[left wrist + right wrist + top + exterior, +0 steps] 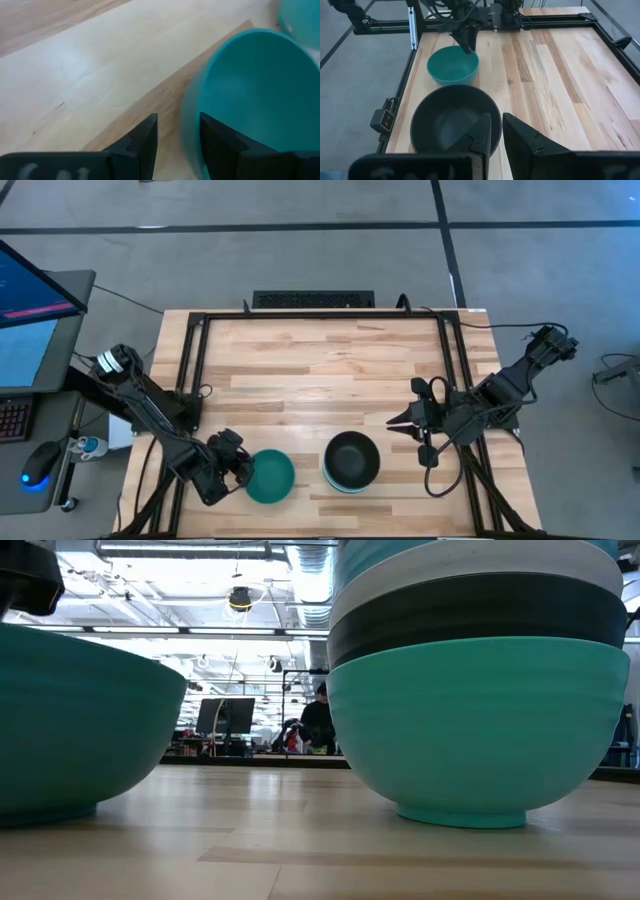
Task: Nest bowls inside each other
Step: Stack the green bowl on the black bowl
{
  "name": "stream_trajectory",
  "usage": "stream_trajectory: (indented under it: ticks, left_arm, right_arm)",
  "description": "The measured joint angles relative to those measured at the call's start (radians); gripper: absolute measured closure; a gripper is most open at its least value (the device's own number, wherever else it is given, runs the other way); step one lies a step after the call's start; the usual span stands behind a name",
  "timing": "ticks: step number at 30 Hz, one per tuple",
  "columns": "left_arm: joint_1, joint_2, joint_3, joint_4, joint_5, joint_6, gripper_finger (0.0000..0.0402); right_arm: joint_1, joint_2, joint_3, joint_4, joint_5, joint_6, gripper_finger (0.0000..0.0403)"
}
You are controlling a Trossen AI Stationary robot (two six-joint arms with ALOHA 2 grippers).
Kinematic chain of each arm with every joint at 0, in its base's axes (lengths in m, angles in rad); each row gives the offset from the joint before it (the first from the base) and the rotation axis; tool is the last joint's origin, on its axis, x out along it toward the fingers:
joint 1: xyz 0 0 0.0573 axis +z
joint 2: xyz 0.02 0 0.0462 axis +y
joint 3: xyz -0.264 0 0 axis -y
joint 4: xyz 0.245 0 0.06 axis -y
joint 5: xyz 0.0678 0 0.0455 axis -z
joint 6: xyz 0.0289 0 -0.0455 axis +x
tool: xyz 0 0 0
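A darker teal-green bowl stands on its foot near the table's near edge. My left gripper is open at the bowl's left rim, one finger inside and one outside. To its right, several nested bowls form a stack. It has cyan at the bottom, then black, white and cyan, with a black bowl on top. My right gripper hovers right of the stack and touches nothing; only a narrow gap shows between its fingers. My left gripper straddles the teal bowl's left rim, coming slanting down from the table's left. A gap shows between the outer finger and the wall. Whether the inner finger touches the wall, I cannot tell. The bowl rests on the table.
Black frame rails run along the table's left, right and far sides. A keyboard lies past the far edge and a monitor stands to the left. Bare wood fills the far half. A person sits far behind.
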Motion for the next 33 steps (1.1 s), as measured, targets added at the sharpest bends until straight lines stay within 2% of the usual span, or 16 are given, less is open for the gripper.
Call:
stream_trajectory:
  ticks: [3,6,12,17,20,24,28,30,33]
  left_arm:
    - [0.011,0.018,0.0,0.001,-0.017,-0.018,0.0277]
    - [0.026,0.022,0.0,0.002,-0.059,0.006,0.0295]
    - [0.063,0.022,0.0,0.041,-0.054,0.092,0.0388]
    - [0.096,0.022,0.001,0.116,-0.066,0.176,0.0397]
    - [0.117,0.017,0.029,0.134,-0.119,0.228,0.0399]
    - [0.164,0.016,0.12,0.133,-0.121,0.337,0.0399]
    - [0.228,0.016,0.276,0.121,-0.081,0.541,0.04]
    - [0.264,0.016,0.377,0.07,-0.087,0.656,0.04]
    - [0.315,0.015,0.506,-0.053,-0.089,0.734,0.0401]
  right_arm:
    - [0.0,0.0,0.0,0.0,0.0,0.0,0.0331]
    - [0.0,0.0,0.0,0.0,0.0,0.0,0.0331]
    - [0.0,0.0,0.0,0.0,0.001,0.002,0.0331]
    - [0.0,0.0,0.0,-0.001,0.001,0.002,0.0331]
    - [0.0,0.0,0.0,-0.016,0.001,0.002,0.0331]
    - [0.009,0.0,0.0,-0.105,0.004,0.003,0.0331]
    - [0.029,0.0,0.0,-0.151,0.013,0.003,0.0331]
    - [0.043,-0.004,-0.001,-0.158,0.03,0.003,0.0331]
    - [0.076,-0.036,-0.002,-0.157,0.048,0.006,0.0331]
